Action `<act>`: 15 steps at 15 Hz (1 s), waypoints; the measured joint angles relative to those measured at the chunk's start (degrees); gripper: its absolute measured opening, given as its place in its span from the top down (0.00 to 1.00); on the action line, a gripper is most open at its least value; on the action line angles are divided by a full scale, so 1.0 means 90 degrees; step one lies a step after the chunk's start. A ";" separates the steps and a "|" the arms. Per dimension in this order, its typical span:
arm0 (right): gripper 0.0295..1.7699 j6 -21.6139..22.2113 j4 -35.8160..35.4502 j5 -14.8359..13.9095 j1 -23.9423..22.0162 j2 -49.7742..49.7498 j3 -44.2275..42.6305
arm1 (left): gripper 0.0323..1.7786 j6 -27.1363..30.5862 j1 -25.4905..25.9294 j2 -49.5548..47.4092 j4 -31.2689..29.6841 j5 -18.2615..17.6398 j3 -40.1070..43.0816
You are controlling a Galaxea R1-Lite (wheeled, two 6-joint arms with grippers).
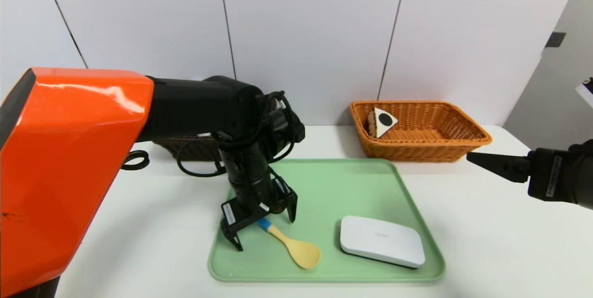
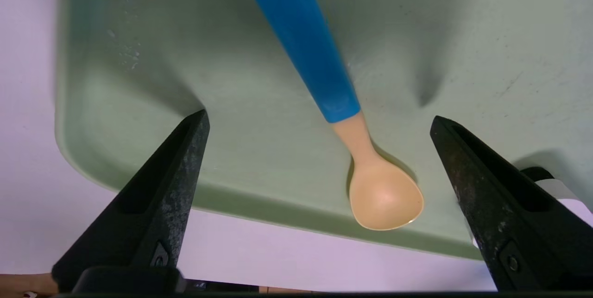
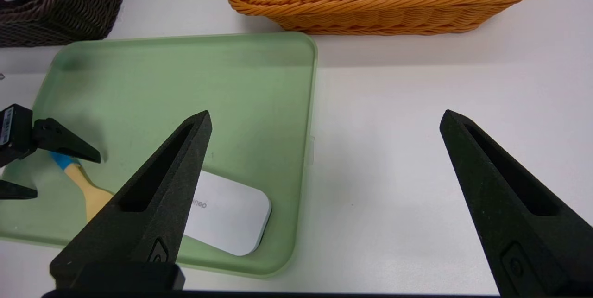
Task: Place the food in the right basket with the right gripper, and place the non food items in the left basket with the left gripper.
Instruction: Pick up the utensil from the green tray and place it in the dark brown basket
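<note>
With its jaws spread wide and empty, the left gripper (image 1: 265, 236) should straddle the spoon's blue handle (image 2: 308, 47) squarely, descend gently, then close; the right gripper (image 3: 326, 120) idles beside the tray (image 3: 185, 37), jaws parted.

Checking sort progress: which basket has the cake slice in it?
The orange wicker basket, beyond the tray's right side; the other basket is dark brown.

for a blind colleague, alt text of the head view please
Open left claw over the spoon's blue handle on a green tray, white box beside it. Cake sits in the orange basket; right claw hovers at right.
</note>
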 joint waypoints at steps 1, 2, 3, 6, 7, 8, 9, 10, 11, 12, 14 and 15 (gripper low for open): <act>0.04 0.0001 -0.0001 -0.0003 0.0000 0.0004 0.0000 | 0.05 0.0012 0.0000 0.0022 0.0000 0.0001 -0.0015; 0.04 0.0001 -0.0004 -0.0003 0.0000 0.0012 0.0000 | 0.05 0.0019 0.0000 0.0043 0.0003 0.0009 -0.0037; 0.04 0.0001 -0.0007 0.0000 0.0000 0.0019 0.0000 | 0.05 0.0034 0.0000 0.0062 0.0012 0.0004 -0.0068; 0.04 -0.0005 -0.0009 0.0007 0.0000 0.0037 0.0000 | 0.05 0.0102 -0.0003 0.0099 0.0015 0.0007 -0.0119; 0.04 0.0000 -0.0007 0.0005 0.0000 0.0038 -0.0001 | 0.05 0.0107 -0.0003 0.0116 0.0035 0.0009 -0.0125; 0.04 0.0000 -0.0007 0.0005 0.0000 0.0041 -0.0007 | 0.05 0.0111 -0.0003 0.0138 0.0083 0.0014 -0.0131; 0.04 0.0001 -0.0012 0.0005 0.0000 0.0038 -0.0007 | 0.05 0.0121 -0.0003 0.0157 0.0146 0.0019 -0.0131; 0.04 0.0000 -0.0007 0.0005 -0.0003 0.0038 -0.0007 | 0.05 0.0153 0.0000 0.0169 0.0177 0.0023 -0.0129; 0.04 0.0000 -0.0007 0.0007 -0.0005 0.0038 -0.0007 | 0.05 0.0191 0.0000 0.0176 0.0190 0.0023 -0.0129; 0.04 0.0000 -0.0007 0.0007 -0.0005 0.0038 -0.0007 | 0.05 0.0196 0.0000 0.0182 0.0195 0.0026 -0.0141; 0.04 0.0001 -0.0007 0.0005 -0.0005 0.0038 -0.0007 | 0.05 0.0191 0.0000 0.0203 0.0210 0.0028 -0.0171; 0.04 0.0004 -0.0007 0.0007 -0.0005 0.0038 -0.0007 | 0.05 0.0191 0.0000 0.0213 0.0211 0.0041 -0.0180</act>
